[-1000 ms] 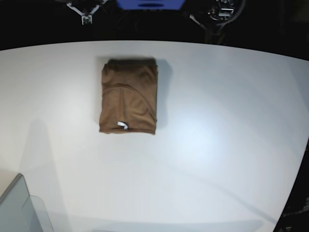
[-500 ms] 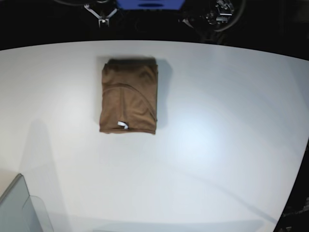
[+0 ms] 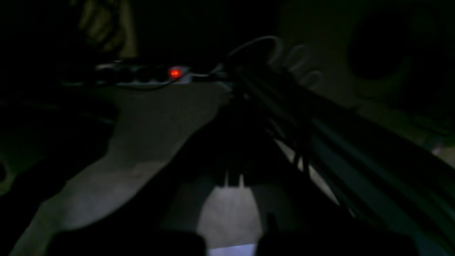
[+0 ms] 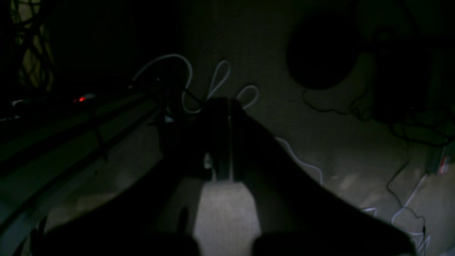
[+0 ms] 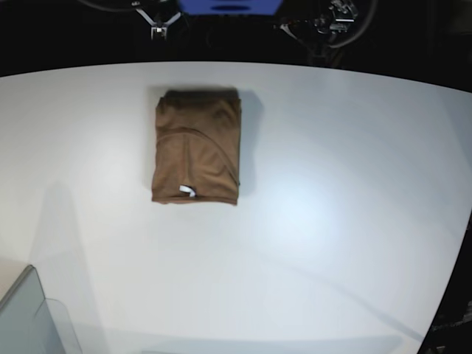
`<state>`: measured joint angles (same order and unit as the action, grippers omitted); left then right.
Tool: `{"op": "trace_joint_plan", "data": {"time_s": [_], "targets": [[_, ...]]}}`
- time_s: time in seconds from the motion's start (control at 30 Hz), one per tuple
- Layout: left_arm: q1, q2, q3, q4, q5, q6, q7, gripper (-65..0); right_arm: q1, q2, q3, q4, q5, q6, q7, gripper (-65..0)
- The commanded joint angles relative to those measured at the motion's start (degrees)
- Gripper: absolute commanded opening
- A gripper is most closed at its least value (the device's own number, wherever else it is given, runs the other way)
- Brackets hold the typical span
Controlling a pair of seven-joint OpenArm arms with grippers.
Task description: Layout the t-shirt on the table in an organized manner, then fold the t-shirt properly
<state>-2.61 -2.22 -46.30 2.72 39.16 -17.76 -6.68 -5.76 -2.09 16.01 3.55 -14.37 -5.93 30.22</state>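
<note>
The plain brown short-sleeved cotton t-shirt (image 5: 197, 147) lies folded into a compact upright rectangle on the large smooth white matte counter (image 5: 332, 221), in the far-left part of the surface; its small white tag (image 5: 187, 191) shows near the bottom edge of the fold, and a curved seam runs across the top layer; the cloth rests flat, with its edges fairly square. Both arms sit well apart from it, beyond the counter's far curved edge in the dark; the right tool (image 5: 157, 31) shows there as a small pale forked shape, and the left tool (image 5: 324, 26) as a blurred mass among cables; in the base view I cannot tell how either stands. The right wrist view shows its tool (image 4: 227, 142) with only a thin slit between the dark fingers, so nearly closed and empty; the left wrist view is too dark around its tool (image 3: 233, 177) to tell. A grey-translucent bin corner (image 5: 29, 317) sits at the near-left edge.
</note>
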Motion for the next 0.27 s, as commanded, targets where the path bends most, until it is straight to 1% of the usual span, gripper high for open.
{"op": "trace_joint_plan", "data": {"time_s": [0.0, 0.1, 0.17, 0.23], "targets": [[-0.16, 0.24, 0.28, 0.14, -0.17, -0.31, -0.58, -64.7, -0.44, 0.02, 0.03, 0.01, 0.09, -0.26, 0.68, -65.0], [-0.16, 0.33, 0.28, 0.14, 0.18, 0.22, -0.58, -64.7, -0.44, 0.20, 0.03, 0.01, 0.00, -0.26, 0.51, -65.0], [-0.16, 0.33, 0.28, 0.14, -0.08, 0.22, -0.58, -64.7, -0.44, 1.08, 0.03, -0.08, 0.00, -0.26, 0.51, -65.0], [-0.16, 0.33, 0.11, 0.22, -0.08, 0.22, -0.58, -64.7, -0.44, 1.25, -0.05, -0.08, 0.00, -0.26, 0.51, -65.0]]}}
